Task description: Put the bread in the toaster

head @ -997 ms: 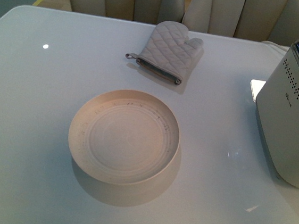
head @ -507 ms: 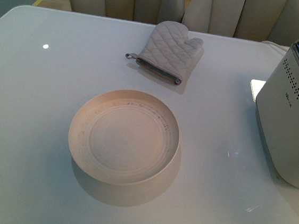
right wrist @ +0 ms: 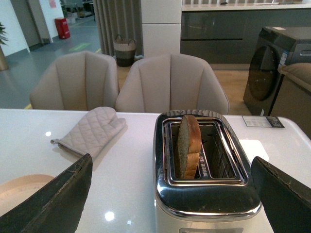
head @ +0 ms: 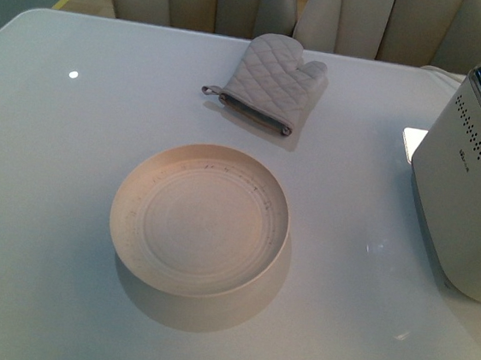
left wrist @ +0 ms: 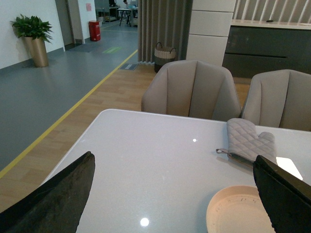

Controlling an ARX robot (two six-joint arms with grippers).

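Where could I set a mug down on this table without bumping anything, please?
The widest bare stretch of table lies left of the plate and oven mitt. A narrower strip runs between the plate and the toaster. The mitt, plate and toaster crowd the middle and right side.

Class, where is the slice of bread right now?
In the right wrist view, the bread stands upright in one slot of the toaster, sticking out above its chrome top.
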